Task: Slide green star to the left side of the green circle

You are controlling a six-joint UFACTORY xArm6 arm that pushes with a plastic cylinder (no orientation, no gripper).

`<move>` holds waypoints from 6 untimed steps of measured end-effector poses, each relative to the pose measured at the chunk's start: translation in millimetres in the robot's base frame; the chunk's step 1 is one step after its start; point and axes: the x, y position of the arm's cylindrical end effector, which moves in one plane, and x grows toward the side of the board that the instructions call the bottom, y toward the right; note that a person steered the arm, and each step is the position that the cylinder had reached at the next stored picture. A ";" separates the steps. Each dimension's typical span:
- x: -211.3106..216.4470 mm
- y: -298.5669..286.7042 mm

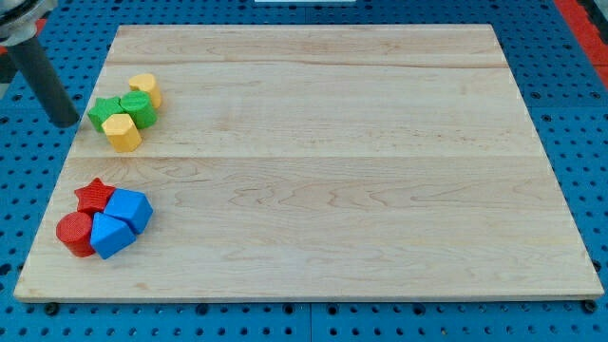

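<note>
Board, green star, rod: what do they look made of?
Board: looks like pale wood, matte, with visible grain and seams between planks. Green star: probably plastic, matte; the red blocks beside the blue ones show fine ridges, which hints at 3D printing, though I can't confirm that on the star. Rod, ending at my tip just to the view's left of the star: dark, smooth, material unclear, possibly rubber or plastic.

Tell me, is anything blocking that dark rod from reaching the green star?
Nothing visible. My tip sits just off the board's left edge, with the green star right beside it. The green circle touches the star's right side.
</note>
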 end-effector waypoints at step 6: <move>3.0 29.3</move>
